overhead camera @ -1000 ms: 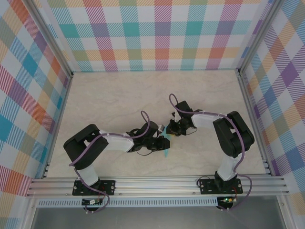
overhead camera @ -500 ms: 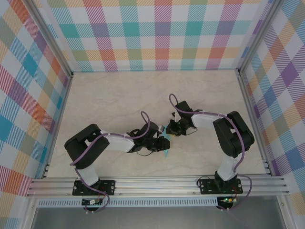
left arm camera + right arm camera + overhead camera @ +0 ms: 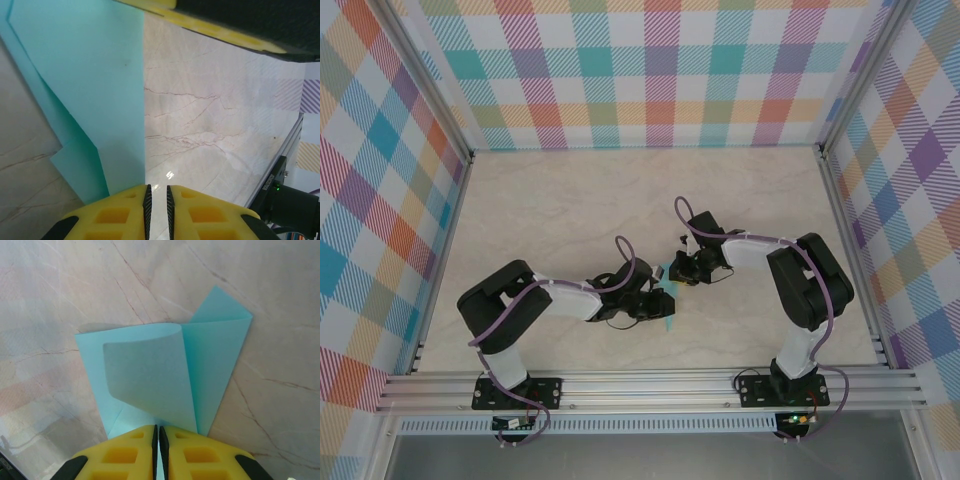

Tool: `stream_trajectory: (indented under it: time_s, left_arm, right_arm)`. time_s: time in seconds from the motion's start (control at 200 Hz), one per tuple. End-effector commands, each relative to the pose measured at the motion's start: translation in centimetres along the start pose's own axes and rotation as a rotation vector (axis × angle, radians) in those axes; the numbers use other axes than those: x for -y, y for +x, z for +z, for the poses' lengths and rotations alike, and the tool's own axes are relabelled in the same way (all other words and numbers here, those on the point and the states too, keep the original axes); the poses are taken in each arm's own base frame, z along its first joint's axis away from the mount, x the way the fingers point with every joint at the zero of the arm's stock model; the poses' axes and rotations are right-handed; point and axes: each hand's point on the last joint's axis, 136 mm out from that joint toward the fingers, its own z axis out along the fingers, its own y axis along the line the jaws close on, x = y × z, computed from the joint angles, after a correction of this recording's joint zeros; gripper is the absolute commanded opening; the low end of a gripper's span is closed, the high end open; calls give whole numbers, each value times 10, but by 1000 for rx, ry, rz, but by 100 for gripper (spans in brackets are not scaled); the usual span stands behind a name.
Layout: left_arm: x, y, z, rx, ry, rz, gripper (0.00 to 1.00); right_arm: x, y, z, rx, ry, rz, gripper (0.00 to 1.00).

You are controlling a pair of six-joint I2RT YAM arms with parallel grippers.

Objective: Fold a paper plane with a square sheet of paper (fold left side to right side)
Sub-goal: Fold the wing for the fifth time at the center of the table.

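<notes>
While right gripper [image 3: 156, 430] pinches paper [image 3: 215, 355] toward the bench's [image 3: 570, 200] far edge, left gripper [image 3: 157, 190] sits almost closed at its edge.

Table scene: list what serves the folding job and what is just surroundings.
Job: square sheet of paper, partly folded; left pincer; right pincer.
Surroundings: table; plaid walls; aluminium frame.

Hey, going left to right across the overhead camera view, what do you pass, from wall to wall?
Left plaid wall → left arm's black elbow → turquoise sheet of paper → right arm's black elbow → right plaid wall.
</notes>
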Motion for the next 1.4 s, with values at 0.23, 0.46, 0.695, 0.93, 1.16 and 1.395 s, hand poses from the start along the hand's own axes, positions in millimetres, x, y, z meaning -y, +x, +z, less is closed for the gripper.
stream_trajectory:
  time_s: [0.23,0.46,0.695,0.93,1.16,1.395]
  left_arm:
    - [-40,31,7,-78,-171,-32,10]
    - [-50,35,4,-65,-208,-50,5]
    - [-50,35,0,-49,-221,-40,3]
    - [-51,34,-3,-42,-229,-33,2]
    - [-49,34,-1,-44,-225,-28,2]
    - [-49,34,1,-45,-225,-28,2]
  right_arm:
    - [2,2,-24,25,60,-32,4]
    - [-9,16,-54,74,9,-68,0]
    - [-24,47,-47,51,-146,-51,0]
    - [-35,49,-29,26,-178,-53,0]
    - [-40,48,-14,10,-185,-54,0]
    - [-22,47,3,-6,-100,-53,0]
